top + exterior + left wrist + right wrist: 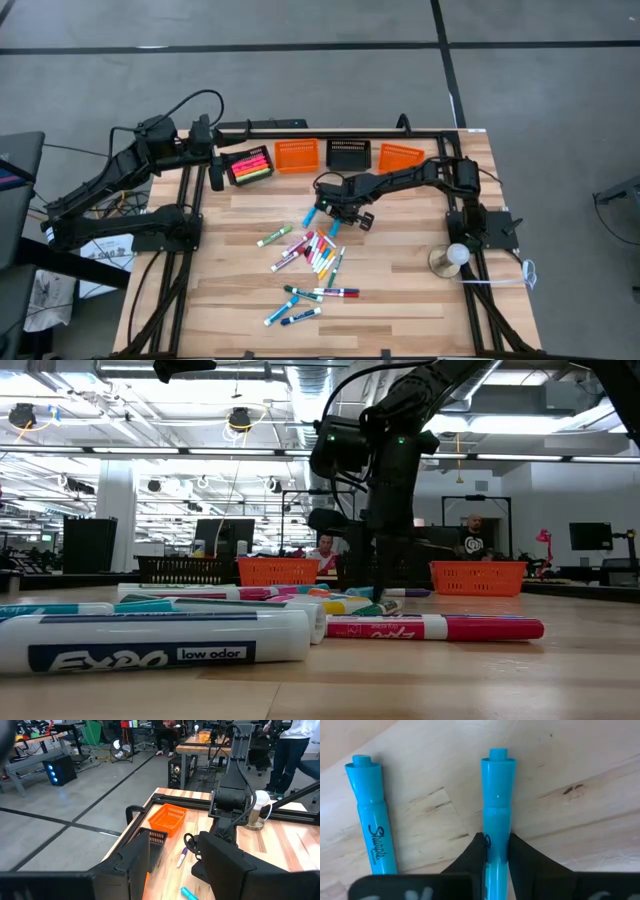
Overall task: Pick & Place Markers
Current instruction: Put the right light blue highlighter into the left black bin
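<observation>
The right gripper [495,847] is down at the table [400,300], its 2 fingers [470,855] pressed against either side of a light-blue marker [496,805]. The marker's long axis runs straight out ahead between the fingers, so its capped end pokes forward past the tips while the barrel passes back under the wrist. A second light-blue marker [370,815] lies just beside it, roughly parallel and untouched. From above, this gripper [335,222] sits at the upper edge of the marker pile [315,255], with the baskets [296,155] beyond. Whether the marker has left the wood is hard to say; it looks to be resting on it. The left gripper [216,172] waits spread open near the black basket of markers [250,165], well apart.
</observation>
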Controlling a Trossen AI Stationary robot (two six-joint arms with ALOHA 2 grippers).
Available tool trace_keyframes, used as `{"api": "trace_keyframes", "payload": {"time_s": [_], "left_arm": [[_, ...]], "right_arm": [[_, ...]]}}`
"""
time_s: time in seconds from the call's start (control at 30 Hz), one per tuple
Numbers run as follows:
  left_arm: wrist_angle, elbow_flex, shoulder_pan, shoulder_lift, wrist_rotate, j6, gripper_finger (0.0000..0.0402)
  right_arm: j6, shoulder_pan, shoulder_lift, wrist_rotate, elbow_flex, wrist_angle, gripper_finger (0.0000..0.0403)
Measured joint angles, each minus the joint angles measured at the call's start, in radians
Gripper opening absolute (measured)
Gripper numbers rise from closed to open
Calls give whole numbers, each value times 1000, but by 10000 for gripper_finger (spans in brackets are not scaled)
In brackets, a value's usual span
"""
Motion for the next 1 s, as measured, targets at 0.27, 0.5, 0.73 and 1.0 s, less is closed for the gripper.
{"api": "trace_keyframes", "payload": {"time_s": [0.27,0.5,0.73,1.0], "left_arm": [[0,0,0,0,0,0,172],[0,0,0,0,0,-4,172],[1,0,-1,4,2,-31,172],[8,0,-4,70,136,-104,172]], "right_arm": [[-30,-3,-48,95,-7,-46,43],[-90,-2,-174,176,-6,-38,42],[-272,-4,-357,286,-5,103,42],[-649,-30,-517,365,-2,434,42]]}}
